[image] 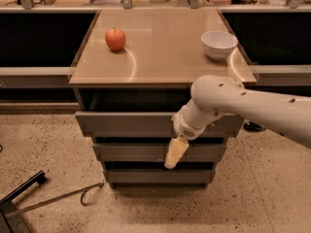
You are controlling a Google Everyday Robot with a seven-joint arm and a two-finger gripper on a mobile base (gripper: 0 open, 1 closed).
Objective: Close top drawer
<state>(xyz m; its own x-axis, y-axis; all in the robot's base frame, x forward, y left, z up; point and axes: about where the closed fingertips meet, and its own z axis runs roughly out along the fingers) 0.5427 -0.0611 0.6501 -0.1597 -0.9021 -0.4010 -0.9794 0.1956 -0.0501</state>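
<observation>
The top drawer (126, 124) is a wide grey metal drawer under the tan tabletop (160, 57). It stands pulled out toward me, with a dark gap showing behind its front. My white arm reaches in from the right and crosses the drawer's right half. My gripper (175, 152) hangs pale yellow just below the top drawer's front, over the middle drawer front (131, 152), right of centre.
A red apple (115, 39) and a white bowl (219, 43) sit on the tabletop. A narrower bottom drawer front (146, 176) lies below. A metal bar with a hook (53, 198) lies on the speckled floor at the left. Dark shelving flanks the cabinet.
</observation>
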